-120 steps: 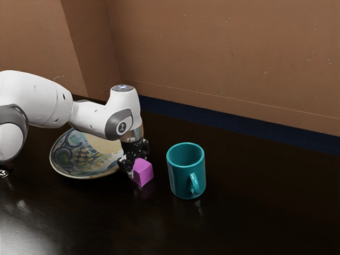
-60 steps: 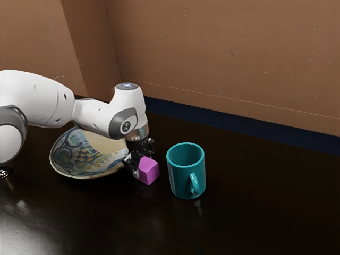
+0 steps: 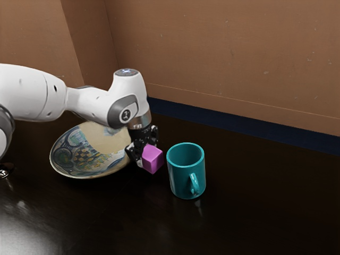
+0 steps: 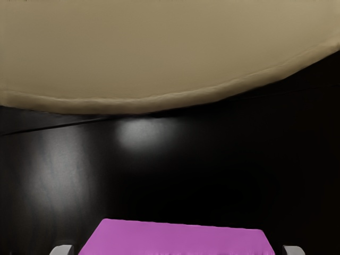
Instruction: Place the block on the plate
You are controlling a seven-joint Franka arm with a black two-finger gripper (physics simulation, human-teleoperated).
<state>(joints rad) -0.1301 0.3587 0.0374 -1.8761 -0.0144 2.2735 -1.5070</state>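
While the arm (image 3: 37, 93) reaches in from the exterior view's left and passes over the far side of the plate (image 3: 101, 142), its black gripper (image 3: 146, 154) hangs just outside that plate's rim, toward the exterior view's right. The fingers (image 3: 133, 152) are closed on the pink block (image 3: 153, 160) from two sides, holding it tilted and raised above the dark table (image 3: 249, 212), outside the plate. The plate is a deep, curved dish with its hollow facing up; inside, it carries a blue, green and yellow painted pattern, with a plain cream section at the far side, partly behind the arm. On the plate's side toward the exterior view's right, past the block, stands the teal mug (image 3: 180, 178), upright with its handle (image 3: 194, 184) facing the camera. Its open mouth shows a teal inner wall, though the bottom of the inside cannot be made out. Behind the plate rise a brown wall (image 3: 212, 53) and the dark blue strip (image 3: 228, 122) along its foot. In the wrist view, the block's pink face lies between the two pale fingertips, and the plate's smooth cream surface and rounded rim are near the block, with dark, glossy tabletop between block and rim.
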